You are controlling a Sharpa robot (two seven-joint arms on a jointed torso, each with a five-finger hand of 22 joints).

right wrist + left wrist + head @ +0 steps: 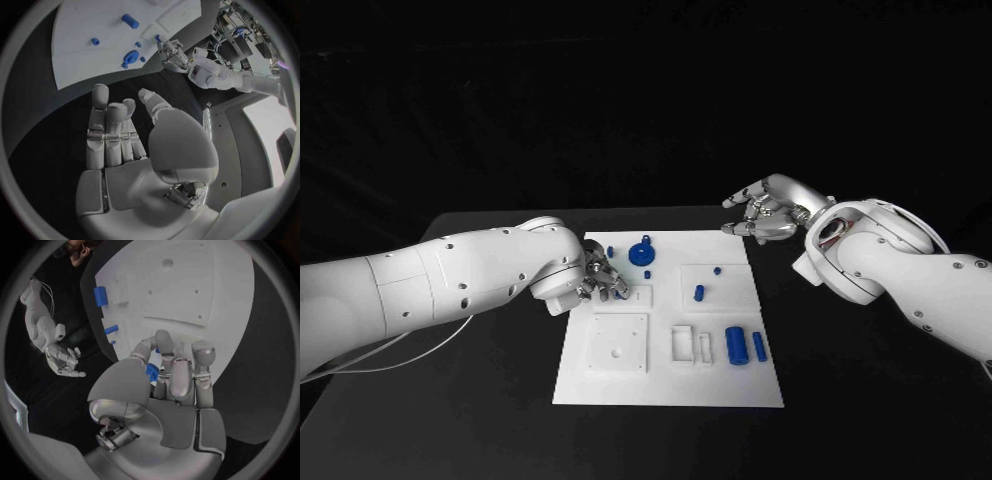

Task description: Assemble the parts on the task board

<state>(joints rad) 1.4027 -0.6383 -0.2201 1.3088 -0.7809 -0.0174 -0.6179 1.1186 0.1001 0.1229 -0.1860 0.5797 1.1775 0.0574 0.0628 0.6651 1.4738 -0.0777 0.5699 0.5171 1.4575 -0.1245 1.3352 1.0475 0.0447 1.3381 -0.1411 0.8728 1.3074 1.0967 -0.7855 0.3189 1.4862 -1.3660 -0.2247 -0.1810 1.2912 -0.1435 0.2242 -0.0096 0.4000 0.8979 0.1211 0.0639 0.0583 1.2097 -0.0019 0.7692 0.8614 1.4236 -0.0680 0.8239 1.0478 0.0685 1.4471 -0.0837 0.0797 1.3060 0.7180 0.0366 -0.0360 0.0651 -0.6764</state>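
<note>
Black table [473, 400]; left hand [596, 280] pinches blue part [152, 371], axis unclear; right hand [769, 208] empty, spread.

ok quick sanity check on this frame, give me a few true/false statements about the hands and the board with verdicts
1. The left hand is over the board's left edge with a small blue part at its fingers. True.
2. The right hand holds a blue part. False: it holds nothing, fingers apart, off the board's far right corner.
3. The blue wheel-shaped part sits near the board's far edge. True.
4. Both blue cylinders lie off the board on the black table. False: they lie on the board, near its right side.
</note>
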